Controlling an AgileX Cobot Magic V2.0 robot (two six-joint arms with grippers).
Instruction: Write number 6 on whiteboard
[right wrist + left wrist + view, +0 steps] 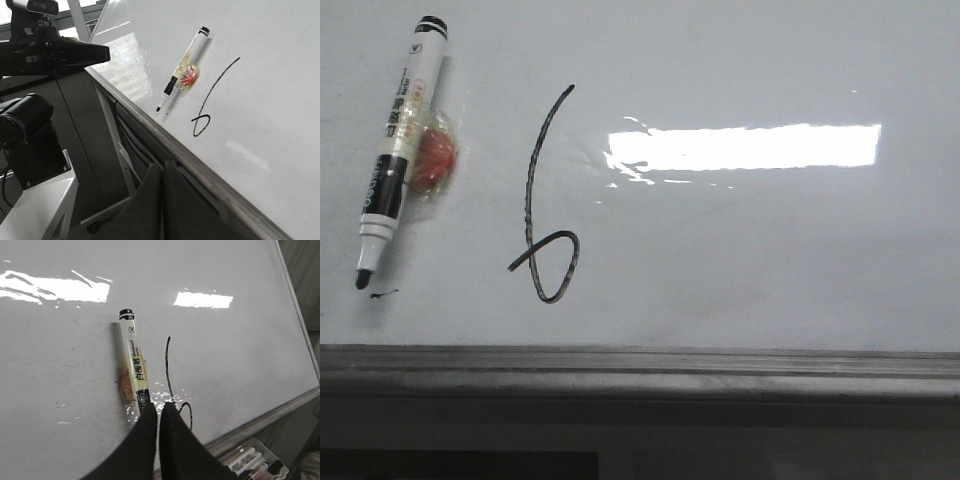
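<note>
Whiteboard (770, 260): glossy, smooth pale grey-white face throwing back a hard bright rectangle of light; frame edge (640, 362) along it looks like dull brushed grey metal. Number 6 (542, 205): thin black marker ink, slightly patchy and dry-looking along the stem, matt against the shiny board. Marker pen (400, 140): smooth plastic barrel with a printed paper-like label and a black cap end, a wrinkled clear film around a red lump (432, 160) at its side; left pincer (159, 415) and right pincer (162, 172) fingers look matt black, without sheen.
</note>
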